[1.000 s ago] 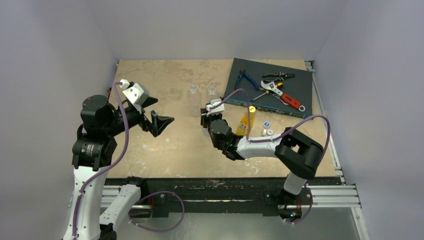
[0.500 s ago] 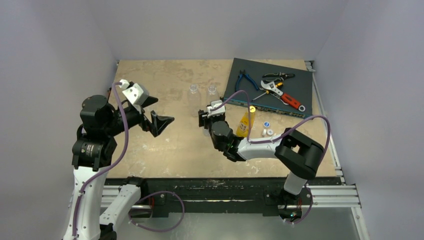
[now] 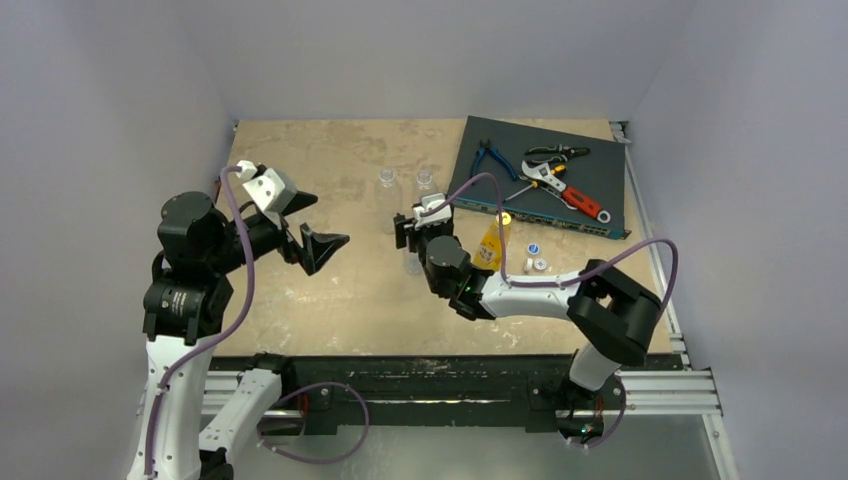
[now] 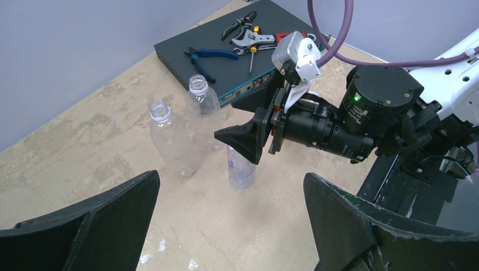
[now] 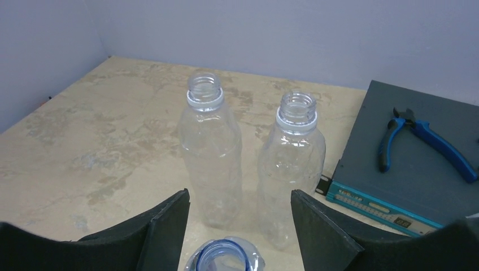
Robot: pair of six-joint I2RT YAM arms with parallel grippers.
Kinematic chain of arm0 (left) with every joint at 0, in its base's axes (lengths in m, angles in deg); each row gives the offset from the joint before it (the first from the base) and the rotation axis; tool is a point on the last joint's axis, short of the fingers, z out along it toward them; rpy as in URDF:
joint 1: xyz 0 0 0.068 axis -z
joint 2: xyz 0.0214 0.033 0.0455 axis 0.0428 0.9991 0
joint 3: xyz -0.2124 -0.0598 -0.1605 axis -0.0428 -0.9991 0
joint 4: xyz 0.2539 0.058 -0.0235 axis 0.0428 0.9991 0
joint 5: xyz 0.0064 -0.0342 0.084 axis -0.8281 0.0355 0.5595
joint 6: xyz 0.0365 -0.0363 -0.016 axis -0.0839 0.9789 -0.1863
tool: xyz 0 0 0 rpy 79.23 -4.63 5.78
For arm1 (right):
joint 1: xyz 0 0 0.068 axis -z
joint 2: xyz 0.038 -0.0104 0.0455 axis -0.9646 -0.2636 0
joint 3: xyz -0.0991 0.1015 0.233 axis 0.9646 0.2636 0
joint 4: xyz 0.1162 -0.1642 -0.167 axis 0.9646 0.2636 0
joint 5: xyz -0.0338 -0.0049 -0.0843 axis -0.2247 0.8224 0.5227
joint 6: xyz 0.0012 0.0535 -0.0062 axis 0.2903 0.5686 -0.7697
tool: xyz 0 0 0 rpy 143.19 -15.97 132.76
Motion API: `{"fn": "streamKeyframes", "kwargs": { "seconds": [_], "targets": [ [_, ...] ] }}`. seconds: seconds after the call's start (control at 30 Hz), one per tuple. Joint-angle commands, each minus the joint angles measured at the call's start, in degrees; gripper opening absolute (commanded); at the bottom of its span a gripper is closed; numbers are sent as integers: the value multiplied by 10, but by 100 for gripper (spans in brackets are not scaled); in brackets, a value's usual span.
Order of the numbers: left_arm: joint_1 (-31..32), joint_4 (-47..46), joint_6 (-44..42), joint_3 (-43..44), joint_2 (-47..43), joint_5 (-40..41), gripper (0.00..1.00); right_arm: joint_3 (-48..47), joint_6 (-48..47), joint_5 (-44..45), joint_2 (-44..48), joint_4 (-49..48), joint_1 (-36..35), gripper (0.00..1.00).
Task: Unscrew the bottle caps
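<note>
Small clear bottle (image 5: 226,258) mid tabletop (image 3: 330,300), mouth uncapped, between spread fingers of right gripper (image 5: 239,192), not gripped. Two uncapped bottles (image 5: 210,141) at 12 o'clock. Orange bottle (image 3: 488,250), yellow cap (image 3: 505,217) on, 3 o'clock; loose caps (image 3: 533,248) beyond. Left gripper (image 3: 318,222) wide open, empty, 9 o'clock.

Two bottles (image 5: 210,152) (image 5: 292,164) stand side by side at the middle back of the tabletop (image 3: 320,150). In front of them a third bottle (image 4: 240,169) stands alone, directly under the right hand (image 3: 409,235). Just right of it is a labelled bottle (image 3: 489,248), and right of that three loose caps (image 3: 533,250) lie close together. A flat network switch (image 3: 600,160) lies at the back right, with pliers (image 3: 492,160), a wrench (image 3: 572,197) and a screwdriver (image 3: 518,191) on it. The left hand (image 3: 320,222) hangs over the left side, well apart from the bottles.
</note>
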Motion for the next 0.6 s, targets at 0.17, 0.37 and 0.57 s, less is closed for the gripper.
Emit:
{"fn": "streamKeyframes", "kwargs": {
  "seconds": [0.17,0.37,0.57],
  "targets": [
    [-1,-22,9,15,-1,-12,100,-99,-16,-11,84,112,-4,77],
    [-1,-17,11,17,8,-12,100,-217,88,43,135,386,-2,83],
    [-1,-23,17,15,9,-19,100,-242,225,54,197,627,56,85]
  ]
}}
